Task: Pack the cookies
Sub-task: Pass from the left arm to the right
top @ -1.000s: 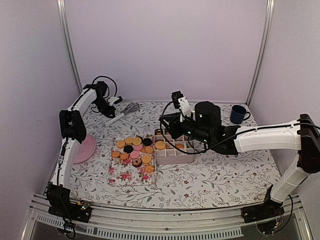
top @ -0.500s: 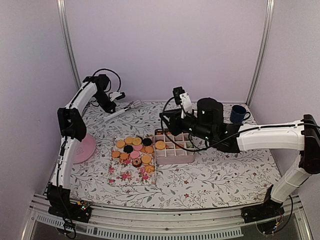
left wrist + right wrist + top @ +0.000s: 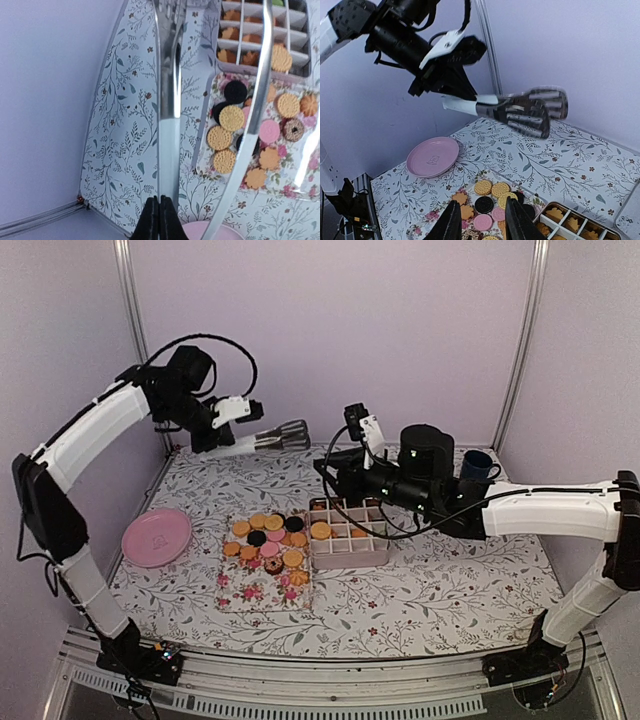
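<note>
Lilac walls, floral-print table [image 3: 440,590]; left gripper [image 3: 159,222] has its fingers pressed together, pinching the handle end of metal tongs [image 3: 280,437], both lifted well above the surface near the far left corner, tongs pointing right toward the middle, its two arms slightly apart, nothing between the tips; right gripper [image 3: 482,222] has fingers spread with a clear gap and nothing in it, hanging in the air over the middle of the surface, just beyond the far edge of the divided box [image 3: 350,558], aimed left toward the tongs; right arm stretches in from the near right corner across the right half of the surface; left arm rises from the near left corner along the left edge; cookies [image 3: 268,540] mostly lie on a floral tray [image 3: 250,592] near the middle of the surface, touching or overlapping each other, orange-tan with a few black and pink and one chocolate-topped; more tan ones sit in compartments of the box, which is just right of the tray, touching it or nearly; pink plate [image 3: 156,537] by the left edge, apart from the tray; dark blue mug [image 3: 477,468] near the far right corner
</note>
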{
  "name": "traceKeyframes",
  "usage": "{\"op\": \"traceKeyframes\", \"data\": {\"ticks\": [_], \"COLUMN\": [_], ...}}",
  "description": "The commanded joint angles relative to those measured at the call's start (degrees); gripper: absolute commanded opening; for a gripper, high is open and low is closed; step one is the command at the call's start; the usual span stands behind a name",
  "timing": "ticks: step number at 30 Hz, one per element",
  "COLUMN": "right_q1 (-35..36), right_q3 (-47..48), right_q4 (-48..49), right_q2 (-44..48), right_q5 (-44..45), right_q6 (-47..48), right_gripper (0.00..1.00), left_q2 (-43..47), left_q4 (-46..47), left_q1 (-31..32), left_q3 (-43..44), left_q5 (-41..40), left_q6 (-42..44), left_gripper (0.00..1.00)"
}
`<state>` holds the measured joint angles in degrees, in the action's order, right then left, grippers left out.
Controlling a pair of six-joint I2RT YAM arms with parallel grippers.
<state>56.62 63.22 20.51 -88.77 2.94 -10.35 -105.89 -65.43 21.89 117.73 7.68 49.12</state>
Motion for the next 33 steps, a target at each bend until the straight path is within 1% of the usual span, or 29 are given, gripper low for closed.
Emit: {"op": "traceKeyframes", "data": {"ticks": [1, 2, 4, 5, 7, 10, 13, 16, 19, 22, 24, 27, 33], "right_q1": [0.2, 0.2, 0.1, 0.1, 0.0, 0.0, 0.1, 0.1, 0.6, 1.7, 2.6, 3.9, 5.7], "right_q3": [0.6, 0.3, -0.6, -1.1, -0.5, 3.8, 9.2, 14.6, 18.5, 20.9, 21.4, 22.3, 23.6], "right_q4": [-1.1, -1.4, -2.0, -2.2, -4.2, -10.9, -16.6, -21.7, -25.4, -28.0, -28.9, -31.3, -33.1], "right_q2": [4.9, 6.1, 8.5, 9.2, 8.9, 5.0, -0.6, -6.8, -11.5, -14.0, -14.8, -15.8, -17.5], "right_q5": [-5.7, -6.8, -8.8, -9.4, -10.2, -12.1, -17.6, -22.0, -22.8, -22.9, -22.1, -17.9, -8.7], "right_q6": [0.6, 0.6, 0.7, 0.7, 1.2, 3.6, 6.8, 9.4, 12.8, 15.3, 16.8, 18.7, 20.9], "right_gripper": [0.32, 0.34, 0.38, 0.4, 0.44, 0.45, 0.45, 0.43, 0.41, 0.41, 0.41, 0.39, 0.33], "left_q2": [21.5, 25.7, 31.7, 33.3, 35.3, 37.7, 39.8, 41.6, 42.6, 43.1, 42.8, 42.3, 41.8], "left_q4": [26.9, 32.0, 39.2, 41.4, 43.4, 44.6, 45.6, 46.0, 46.1, 46.1, 45.6, 45.1, 45.0], "left_q1": [6.6, 8.0, 9.8, 10.4, 11.4, 14.4, 17.8, 20.0, 21.2, 21.3, 21.3, 21.3, 21.3], "left_q3": [-38.1, -45.5, -55.0, -57.8, -60.0, -60.9, -62.2, -63.5, -63.8, -64.3, -64.1, -63.7, -63.6], "left_q5": [-16.5, -18.8, -23.2, -24.7, -26.3, -27.0, -27.1, -26.6, -26.4, -26.6, -27.1, -27.4, -27.8], "left_q6": [19.7, 24.9, 34.4, 37.1, 40.4, 43.5, 46.2, 47.9, 48.4, 49.4, 49.1, 48.5, 47.9], "left_gripper": [0.0, 0.0, 0.0, 0.0, 0.0, 0.0, 0.0, 0.0, 0.0, 0.0, 0.0, 0.0, 0.0]}}
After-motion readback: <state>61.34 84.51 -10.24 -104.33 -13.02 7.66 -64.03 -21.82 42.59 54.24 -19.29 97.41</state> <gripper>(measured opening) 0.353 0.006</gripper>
